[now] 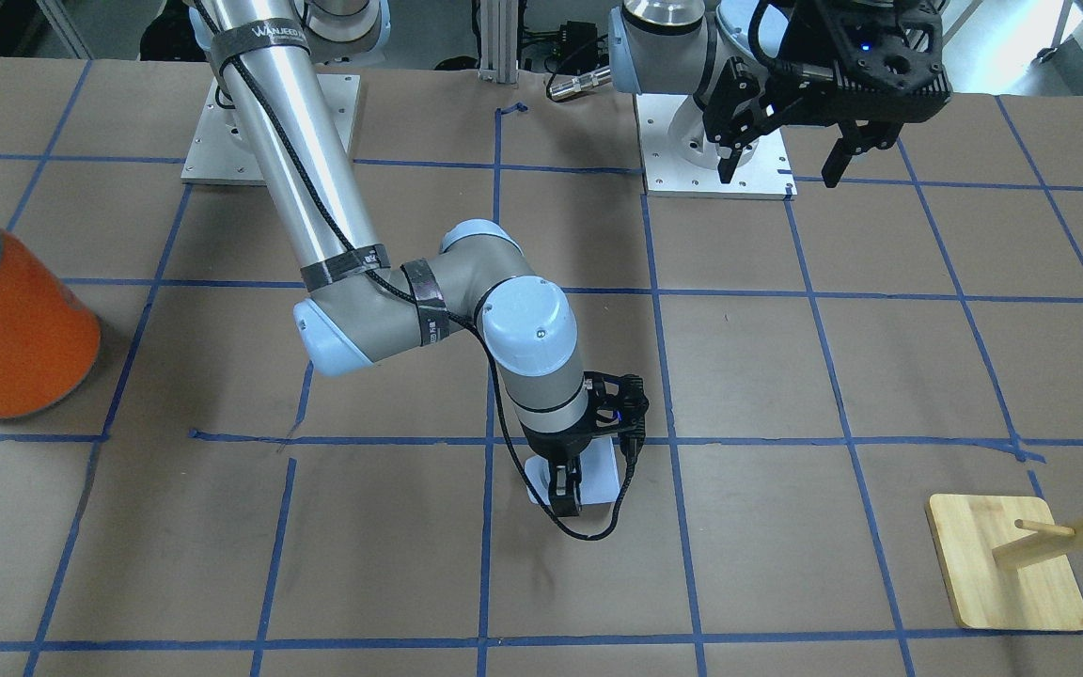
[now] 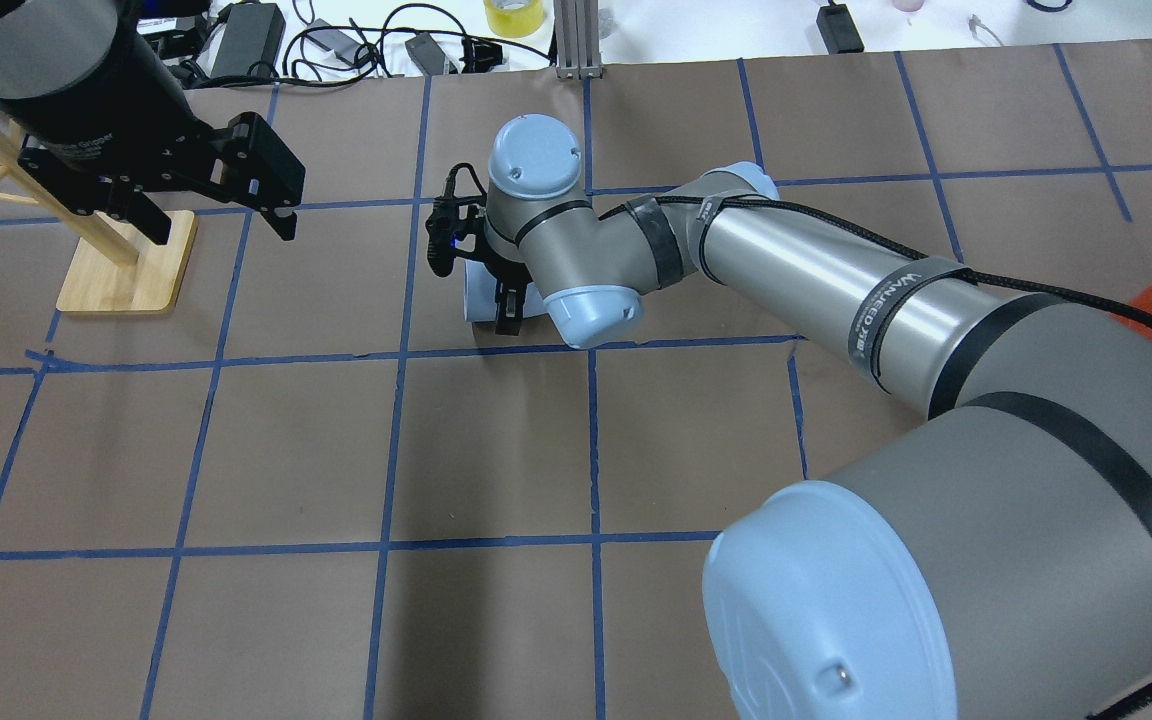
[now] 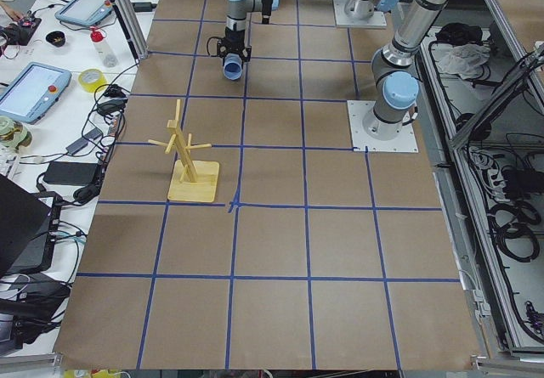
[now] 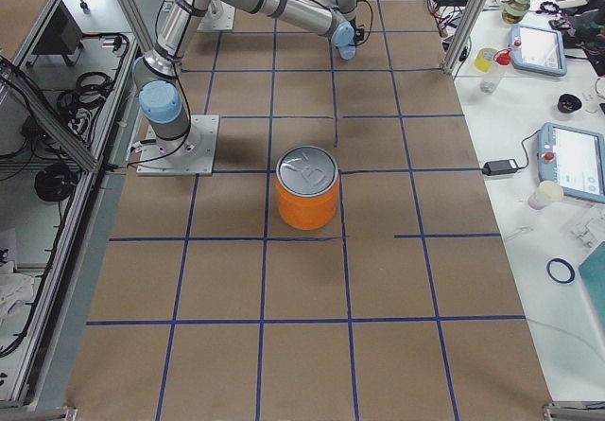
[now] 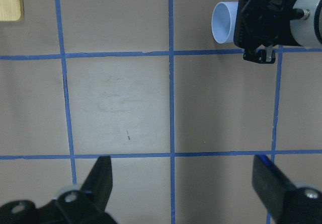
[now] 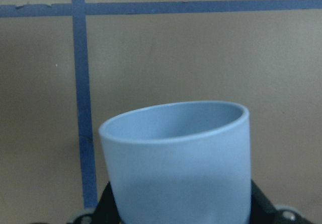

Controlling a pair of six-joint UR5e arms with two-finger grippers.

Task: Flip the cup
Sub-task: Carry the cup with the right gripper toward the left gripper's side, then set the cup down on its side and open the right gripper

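Note:
The pale blue cup [image 1: 604, 470] lies on its side near the middle of the table, its mouth turned towards the robot's left side. My right gripper [image 1: 568, 491] reaches down over it, with its fingers on either side of the cup's body, shut on it. In the right wrist view the cup [image 6: 176, 158] fills the space between the fingers, mouth pointing away. The left wrist view shows the cup [image 5: 224, 21] with its mouth open to the left. My left gripper [image 1: 781, 167] is open and empty, held high near its base.
A large orange can [image 1: 10, 329] with a silver top stands at the robot's right end of the table. A wooden peg rack [image 1: 1007, 574] on a flat base stands at the left end. Blue tape lines grid the brown table top.

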